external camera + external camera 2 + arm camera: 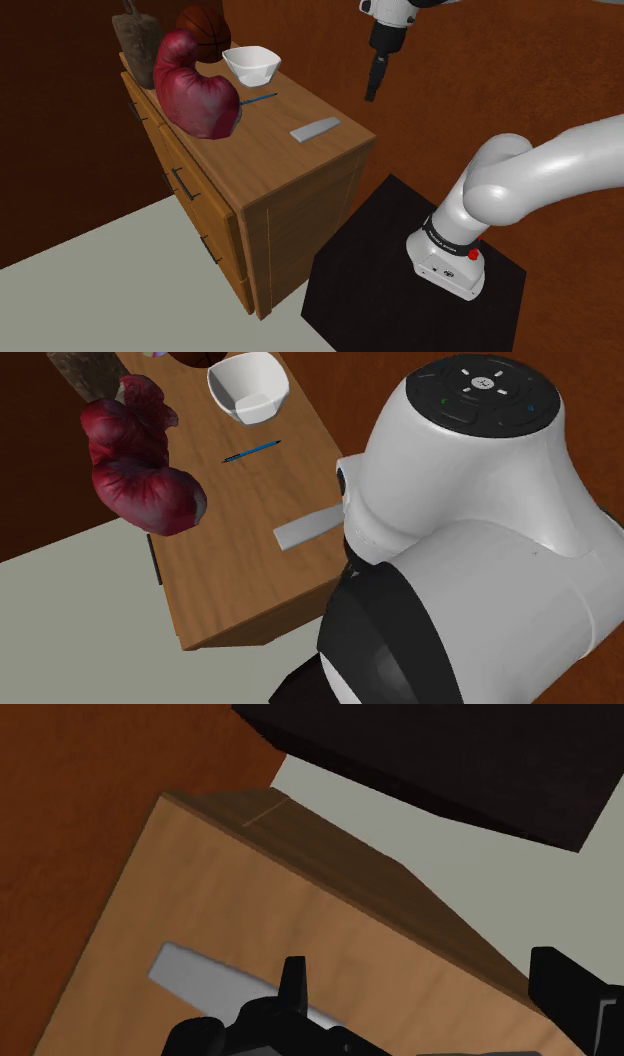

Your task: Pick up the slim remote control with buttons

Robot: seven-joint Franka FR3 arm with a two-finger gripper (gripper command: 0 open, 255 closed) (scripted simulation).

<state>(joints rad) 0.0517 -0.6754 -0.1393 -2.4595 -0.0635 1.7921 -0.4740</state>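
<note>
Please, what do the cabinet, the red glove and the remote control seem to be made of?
Cabinet: wood, matte, judging by its light brown faint grain. Boxing glove: probably leather, dark red with a soft sheen and creases. Remote control: plain light grey with a flat finish; its material cannot be told.

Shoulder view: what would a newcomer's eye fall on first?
The big dark-red boxing glove on the wooden dresser, beside a white bowl. Next, the slim grey remote lying alone near the dresser's edge, with the black tool hanging higher, toward the shoulder view's right.
</note>
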